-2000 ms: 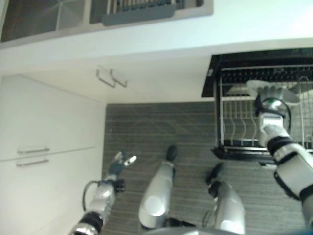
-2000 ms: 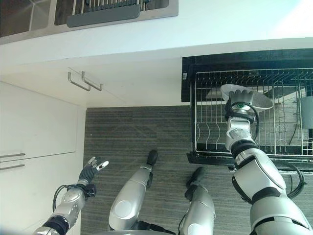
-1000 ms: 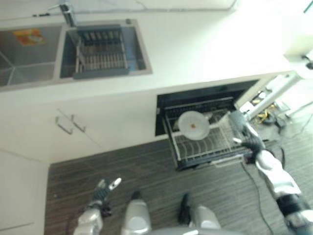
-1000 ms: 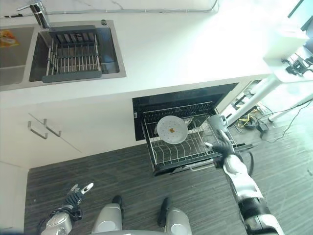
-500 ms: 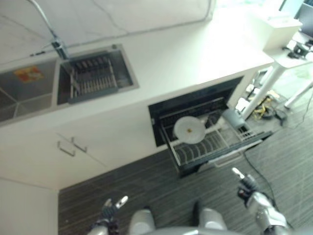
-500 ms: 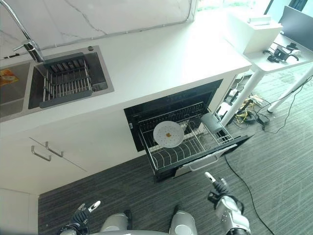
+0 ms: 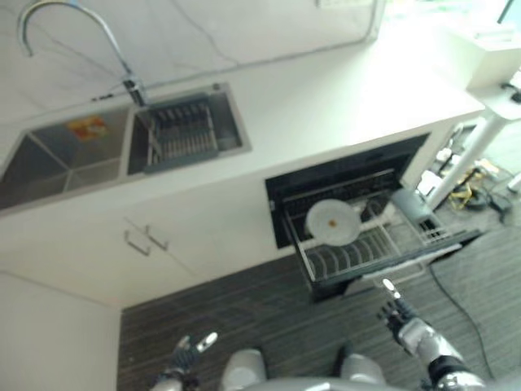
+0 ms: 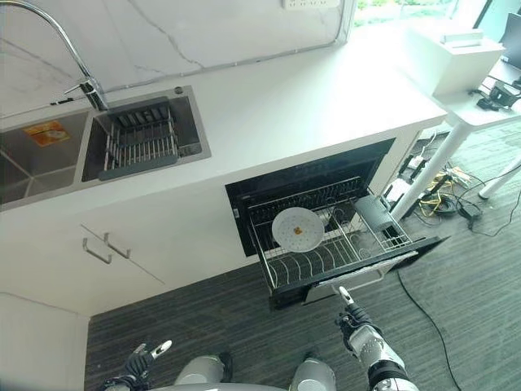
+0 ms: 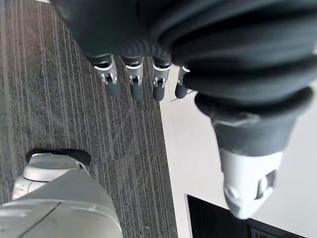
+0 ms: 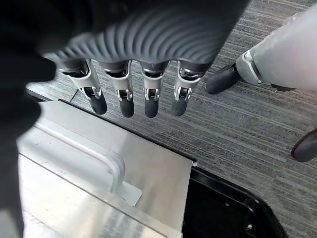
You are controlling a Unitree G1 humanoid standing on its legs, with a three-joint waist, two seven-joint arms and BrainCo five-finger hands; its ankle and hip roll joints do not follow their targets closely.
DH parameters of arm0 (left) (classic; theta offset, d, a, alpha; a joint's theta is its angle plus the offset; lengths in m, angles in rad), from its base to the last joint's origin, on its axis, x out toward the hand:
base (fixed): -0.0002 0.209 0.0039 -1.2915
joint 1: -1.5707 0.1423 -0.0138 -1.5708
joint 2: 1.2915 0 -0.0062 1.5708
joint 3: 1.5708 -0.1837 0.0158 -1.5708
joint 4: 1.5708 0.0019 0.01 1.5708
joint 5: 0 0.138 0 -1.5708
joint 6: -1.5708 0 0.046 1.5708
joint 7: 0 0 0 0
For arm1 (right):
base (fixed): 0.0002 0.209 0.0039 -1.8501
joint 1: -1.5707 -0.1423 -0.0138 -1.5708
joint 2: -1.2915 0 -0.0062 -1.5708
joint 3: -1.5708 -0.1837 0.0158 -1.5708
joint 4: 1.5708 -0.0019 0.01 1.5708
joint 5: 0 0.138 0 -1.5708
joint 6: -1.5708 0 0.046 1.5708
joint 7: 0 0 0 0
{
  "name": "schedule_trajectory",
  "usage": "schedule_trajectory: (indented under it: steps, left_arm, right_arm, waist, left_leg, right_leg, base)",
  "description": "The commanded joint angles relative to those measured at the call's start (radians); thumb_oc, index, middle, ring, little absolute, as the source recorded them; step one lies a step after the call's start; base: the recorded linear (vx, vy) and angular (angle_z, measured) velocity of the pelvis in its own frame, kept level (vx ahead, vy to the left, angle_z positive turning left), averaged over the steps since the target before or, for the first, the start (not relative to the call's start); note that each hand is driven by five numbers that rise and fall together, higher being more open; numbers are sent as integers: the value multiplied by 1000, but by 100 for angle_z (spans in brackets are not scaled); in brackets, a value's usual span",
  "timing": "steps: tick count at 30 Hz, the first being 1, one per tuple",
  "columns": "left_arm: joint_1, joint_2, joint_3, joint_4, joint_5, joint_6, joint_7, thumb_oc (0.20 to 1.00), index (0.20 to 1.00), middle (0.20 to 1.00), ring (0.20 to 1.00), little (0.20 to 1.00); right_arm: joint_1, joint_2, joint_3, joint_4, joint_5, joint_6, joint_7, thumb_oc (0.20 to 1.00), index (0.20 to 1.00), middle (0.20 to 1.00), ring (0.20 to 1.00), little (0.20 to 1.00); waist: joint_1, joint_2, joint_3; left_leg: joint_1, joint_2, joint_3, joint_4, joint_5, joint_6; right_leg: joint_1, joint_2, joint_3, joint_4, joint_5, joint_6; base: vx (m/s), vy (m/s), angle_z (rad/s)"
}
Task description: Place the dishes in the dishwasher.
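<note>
The right hand (image 8: 356,319) hangs low in front of the pulled-out dishwasher rack (image 8: 334,244), fingers (image 10: 150,101) straight and relaxed, holding nothing. In the right wrist view they point down over the grey striped floor (image 10: 237,124), just beside the steel front panel and its bar handle (image 10: 106,161).

The left hand (image 8: 142,358) hangs over the same floor near the white cabinets (image 8: 122,244), well apart from the dishwasher. Its fingers (image 9: 134,84) are likewise straight and empty.

A white plate (image 8: 294,230) stands upright on edge among the rack's wire tines, towards the rack's left end, its face carrying a small orange mark. A grey cup (image 8: 370,213) lies tilted at the rack's right end. The rack juts out from the dark dishwasher opening (image 8: 309,175) beneath the white counter (image 8: 269,98).

Further left along the counter a double sink (image 8: 98,147) is set in, with a curved tap (image 8: 49,32) behind it. A drying rack (image 8: 142,138) sits in the right basin; an orange-and-yellow object (image 8: 45,132) lies in the left one, any print on it too small to read. No writing is legible anywhere.

A white table (image 8: 464,81) stands to the right, cables (image 8: 440,199) on the floor beneath it.
</note>
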Motion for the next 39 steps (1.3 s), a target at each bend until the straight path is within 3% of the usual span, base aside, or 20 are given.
schedule_trajectory:
  steps: [1, 9, 21, 30, 39]
  left_arm:
    - [-21, 30, -36, -9, -4, -37, -7, 1000, 1000, 1000, 1000, 1000]
    - [-16, 39, -73, -38, -14, -16, -34, 1000, 1000, 1000, 1000, 1000]
    - [-41, 54, -141, -147, -87, -12, -77, 1000, 1000, 1000, 1000, 1000]
    - [-28, 79, -151, -189, -108, -16, -83, 1000, 1000, 1000, 1000, 1000]
    - [41, 164, -112, -225, -83, 11, -130, 1000, 1000, 1000, 1000, 1000]
  right_arm:
    - [-28, -33, -38, -19, 7, -55, 21, 1000, 1000, 1000, 1000, 1000]
    - [-151, -143, -48, 67, -70, -71, 37, 1000, 1000, 1000, 1000, 1000]
    - [-482, -346, 30, 58, -139, -51, 60, 1000, 1000, 1000, 1000, 1000]
    - [-772, -478, 152, 47, -280, -35, 31, 1000, 1000, 1000, 1000, 1000]
    - [-1090, -666, 319, 112, -309, -5, -15, 1000, 1000, 1000, 1000, 1000]
  waist:
    - [19, -4, -1]
    - [56, 37, 15]
    - [100, 127, 114]
    - [142, 176, 170]
    - [209, 198, 152]
  left_leg:
    - [15, 46, 46, 3, -30, -30]
    - [-15, 20, 25, 3, -20, -33]
    - [-125, -27, 9, 3, 11, -36]
    - [-178, -57, -13, 3, 23, -43]
    - [-214, -83, -61, 3, 41, -49]
  right_leg:
    - [16, -29, 48, 1, -68, 47]
    - [-4, -67, 26, 1, -51, 56]
    - [-107, -125, 34, 1, -18, 69]
    - [-146, -163, 24, 1, -12, 80]
    - [-146, -180, -11, 1, -14, 86]
  base:
    - [47, 17, 12]
    - [22, 39, 13]
    - [-72, 89, 9]
    - [51, 63, 9]
    - [104, -57, 27]
